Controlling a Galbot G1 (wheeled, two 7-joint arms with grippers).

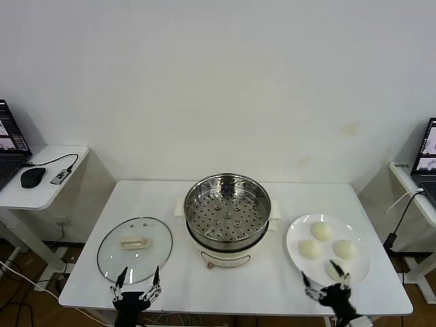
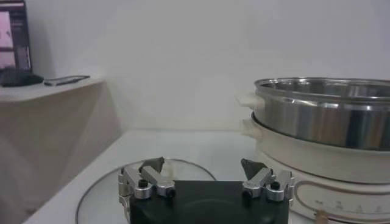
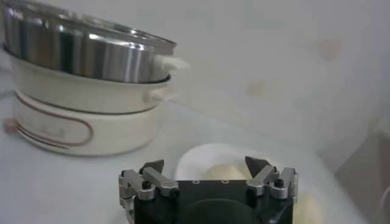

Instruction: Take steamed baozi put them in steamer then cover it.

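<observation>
You've got a white table (image 1: 231,286) against a plain wall, steamer (image 1: 227,212) in the middle, both grippers (image 1: 138,281) (image 1: 326,278) spread wide, empty, at its near edge.

White table (image 1: 238,286), white plate (image 1: 294,235), side desk (image 1: 41,194), mouse (image 1: 32,177), laptop (image 1: 8,146)

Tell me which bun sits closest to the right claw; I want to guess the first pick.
The bun at the plate's near edge, partly hidden behind the open right claw. The other three lie farther back on the plate.

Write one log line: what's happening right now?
steamer: uncovered, no buns | baozi: on plate | cover: on table | left gripper, right gripper: open, holding nothing
</observation>
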